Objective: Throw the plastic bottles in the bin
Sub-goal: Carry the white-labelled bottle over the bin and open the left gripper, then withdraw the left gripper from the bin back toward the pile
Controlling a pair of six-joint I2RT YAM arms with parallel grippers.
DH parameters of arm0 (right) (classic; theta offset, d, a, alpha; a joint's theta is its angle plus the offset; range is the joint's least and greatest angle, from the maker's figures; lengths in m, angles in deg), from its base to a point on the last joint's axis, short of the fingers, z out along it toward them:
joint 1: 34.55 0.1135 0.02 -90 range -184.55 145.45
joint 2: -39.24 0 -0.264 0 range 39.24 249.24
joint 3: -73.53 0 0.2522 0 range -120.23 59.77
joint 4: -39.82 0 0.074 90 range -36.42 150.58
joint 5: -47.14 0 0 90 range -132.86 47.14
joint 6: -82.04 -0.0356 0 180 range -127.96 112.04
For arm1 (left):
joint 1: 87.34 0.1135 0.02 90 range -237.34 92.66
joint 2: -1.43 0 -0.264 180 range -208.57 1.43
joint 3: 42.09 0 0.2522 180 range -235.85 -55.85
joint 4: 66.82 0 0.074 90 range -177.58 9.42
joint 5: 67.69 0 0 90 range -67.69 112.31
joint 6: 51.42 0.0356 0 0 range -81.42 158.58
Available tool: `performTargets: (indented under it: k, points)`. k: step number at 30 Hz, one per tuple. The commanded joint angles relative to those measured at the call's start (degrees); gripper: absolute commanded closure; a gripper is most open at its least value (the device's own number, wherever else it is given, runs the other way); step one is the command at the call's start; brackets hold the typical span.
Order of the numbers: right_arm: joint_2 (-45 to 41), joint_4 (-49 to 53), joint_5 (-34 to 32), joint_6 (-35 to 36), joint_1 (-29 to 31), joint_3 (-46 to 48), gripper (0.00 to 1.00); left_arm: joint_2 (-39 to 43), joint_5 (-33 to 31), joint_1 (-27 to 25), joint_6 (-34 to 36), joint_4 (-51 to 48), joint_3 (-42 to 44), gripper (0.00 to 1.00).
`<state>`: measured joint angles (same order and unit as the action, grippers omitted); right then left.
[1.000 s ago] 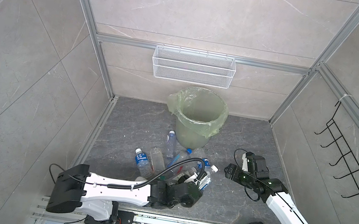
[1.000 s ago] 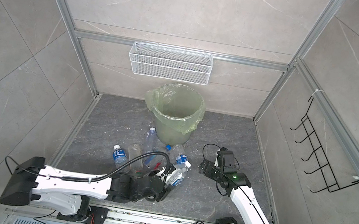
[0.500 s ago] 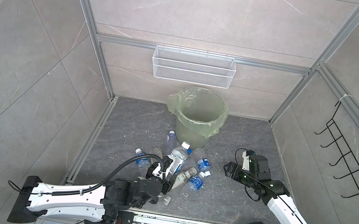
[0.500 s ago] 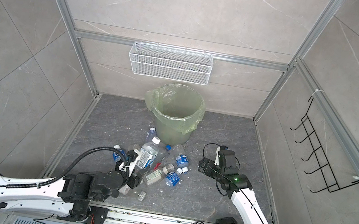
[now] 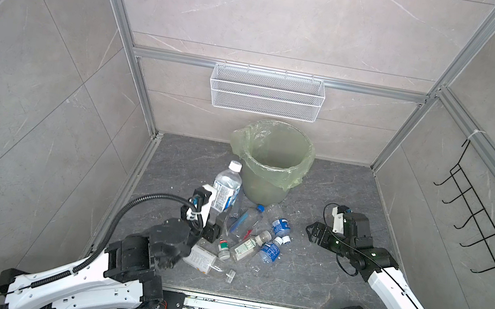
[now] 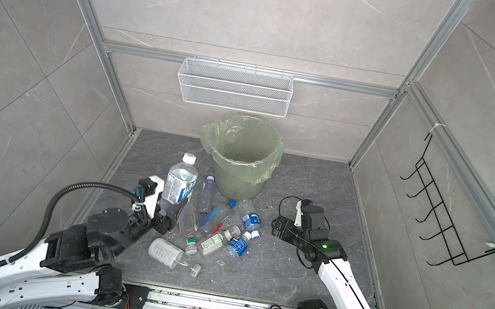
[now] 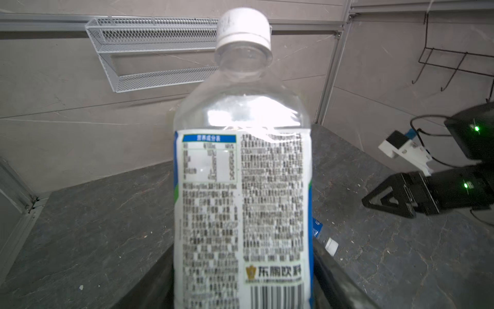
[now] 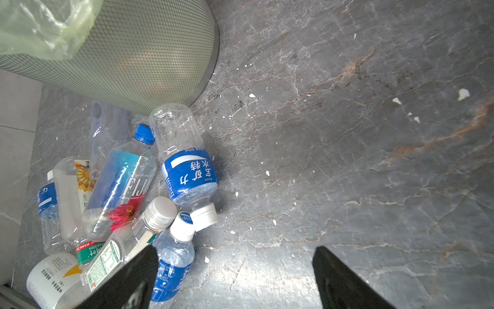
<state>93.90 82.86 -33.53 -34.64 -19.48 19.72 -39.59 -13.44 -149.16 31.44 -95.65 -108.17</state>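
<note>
bin (image 5: 262, 187) at back centre of the surface (image 5: 313, 278), directly below the wire basket (image 5: 266, 97) on the back wall (image 5: 294, 27). plastic bottles (image 5: 281, 226) piled just in front of the bin, between both arms. upright bottle (image 5: 226, 189) sits in left end effector (image 5: 217, 223), left of the pile; right end effector (image 5: 310, 234) right of it, apart
</note>
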Motion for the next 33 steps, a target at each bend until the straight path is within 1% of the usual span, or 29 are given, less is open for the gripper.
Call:
performTargets:
  k: [1, 2, 3, 6, 8, 9, 10, 11, 12, 13, 15, 16, 19, 22, 25, 33]
  points:
    - [0.5, -1.8, 1.2, 1.3, -0.2, -0.8, 0.08, -8.7, 18.3, 10.3, 1.6, 1.1, -10.2, 0.34]
    - [0.7, -1.9, 1.5, 1.3, -0.2, -1.0, 0.08, -12.4, 22.8, 13.8, 1.2, 1.2, -13.9, 0.33]
    - [0.8, -2.0, 1.6, 1.3, -0.2, -1.1, 0.08, -16.1, 25.9, 16.0, 1.1, 1.2, -17.5, 0.33]
    - [1.0, -2.1, 2.0, 1.4, -0.2, -1.7, 0.08, -29.7, 34.2, 20.7, 1.8, 1.9, -30.5, 0.33]
    - [1.1, -2.1, 1.9, 1.4, -0.1, -2.1, 0.08, -39.8, 39.0, 23.5, 0.9, 1.8, -41.1, 0.33]
    - [1.0, -2.0, 2.0, 1.4, -0.1, -2.3, 0.08, -44.1, 40.4, 24.7, 0.5, 1.2, -45.6, 0.3]
    - [0.9, -1.9, 2.0, 1.3, -0.2, -2.5, 0.08, -48.6, 41.4, 25.9, -0.4, -0.2, -50.8, 0.18]
    - [0.7, -1.6, 1.9, 1.2, -0.2, -2.7, 0.08, -52.3, 41.5, 26.8, -1.3, -2.2, -55.9, 0.01]
    - [0.4, -1.3, 1.6, 1.1, -0.2, -3.0, 0.08, -54.9, 40.2, 27.2, -1.5, -4.3, -59.4, 0.0]
    - [0.0, -0.7, 1.3, 1.0, -0.2, -3.1, 0.07, -56.2, 37.5, 27.3, -1.2, -4.7, -60.9, 0.0]
    - [-0.8, -0.1, 1.2, 1.0, -0.1, -3.3, 0.06, -55.4, 34.8, 27.7, -1.0, -1.9, -59.3, 0.01]
    - [-1.2, 0.2, 1.2, 1.1, -0.1, -3.3, 0.06, -54.1, 34.5, 27.9, -0.9, 0.1, -57.6, 0.01]
    - [-2.3, 0.8, 2.0, 1.5, -0.1, -3.1, 0.05, -49.9, 36.5, 27.9, -0.3, 3.4, -53.9, 0.0]
    - [-2.9, 1.0, 2.7, 1.7, -0.2, -2.9, 0.05, -46.3, 37.2, 27.9, -0.2, 2.6, -51.5, 0.0]
    - [-2.8, 1.0, 3.2, 1.6, -0.2, -2.7, 0.05, -41.9, 36.6, 27.9, -0.5, 2.9, -46.7, 0.0]
    - [-1.5, 2.1, 5.5, 4.1, 0.4, -3.9, 0.07, -30.8, 32.8, 27.9, -0.9, 2.4, -33.0, 0.0]
